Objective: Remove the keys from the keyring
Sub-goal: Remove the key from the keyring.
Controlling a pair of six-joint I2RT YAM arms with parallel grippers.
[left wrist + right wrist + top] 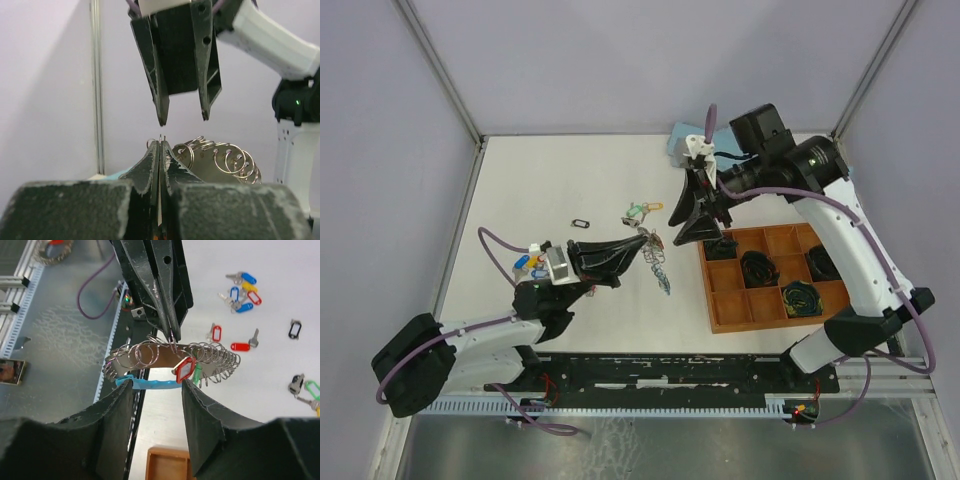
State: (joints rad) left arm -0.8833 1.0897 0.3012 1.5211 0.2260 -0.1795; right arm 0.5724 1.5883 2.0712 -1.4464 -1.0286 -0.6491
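Top view: tight shut pinch by left gripper (638,241) on palm-sized silvery keyring (658,265) with light-blue arc, held off white table (550,180), likely for access; right gripper (672,230) just beside, jaws partly apart, empty. Left wrist: closed fingers (150,165) on its thin wire. Right wrist: parted fingers (115,410) below ring and red-tagged silver key (185,369); loose tagged keys (240,290) on tabletop.

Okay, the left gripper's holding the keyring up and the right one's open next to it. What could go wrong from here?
The left gripper pinches only one thin wire loop of the keyring at its very fingertips, so the whole thing may slip and drop. The open right gripper faces a crowded row of rings, so closing could catch those instead of the red-tagged key.
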